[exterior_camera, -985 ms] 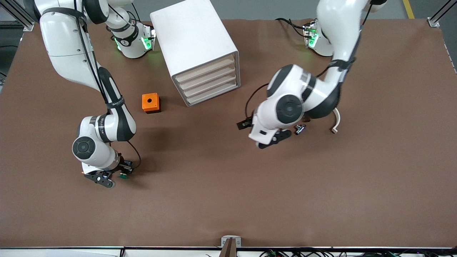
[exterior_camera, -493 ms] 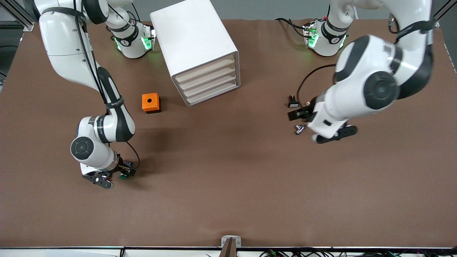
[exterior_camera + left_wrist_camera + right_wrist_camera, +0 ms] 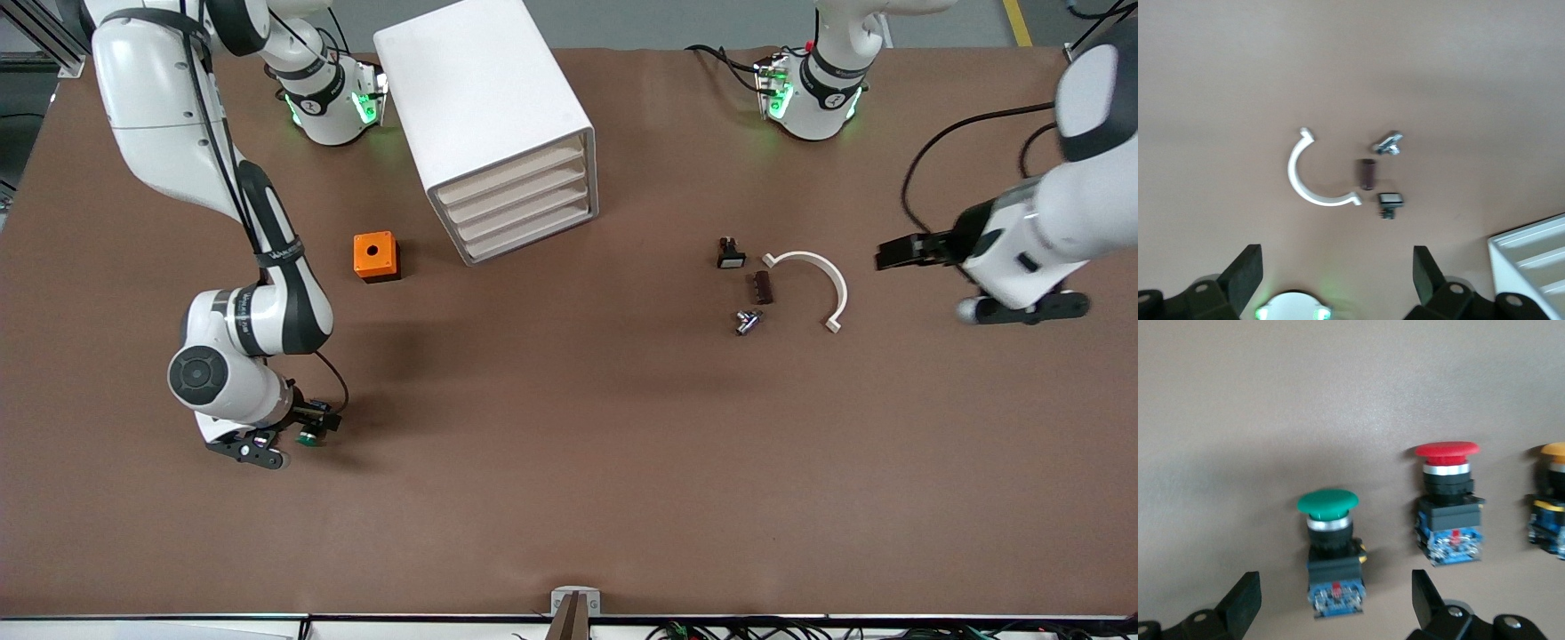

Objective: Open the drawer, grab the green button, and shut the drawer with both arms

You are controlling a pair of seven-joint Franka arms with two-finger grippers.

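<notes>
The white cabinet (image 3: 484, 107) stands near the right arm's base, and its lowest drawer (image 3: 533, 233) is shut like the three above it. The green-capped button (image 3: 1328, 550) lies on the table, with its blue rear between the open fingers of my right gripper (image 3: 1337, 600). In the front view the button (image 3: 308, 437) shows beside the right gripper (image 3: 262, 447), low over the table toward the right arm's end. My left gripper (image 3: 1022, 311) is open and empty in the air over the left arm's end of the table. It also shows in the left wrist view (image 3: 1337, 273).
A red-capped button (image 3: 1448, 500) and an orange-capped one (image 3: 1551, 500) lie beside the green one. An orange box (image 3: 375, 256) sits beside the cabinet. A white arc (image 3: 822, 280) and three small parts (image 3: 747, 322) lie mid-table toward the left arm's end.
The left arm swung from over the small parts out to its own end of the table, uncovering the white arc. The right gripper shifted only slightly by the green button.
</notes>
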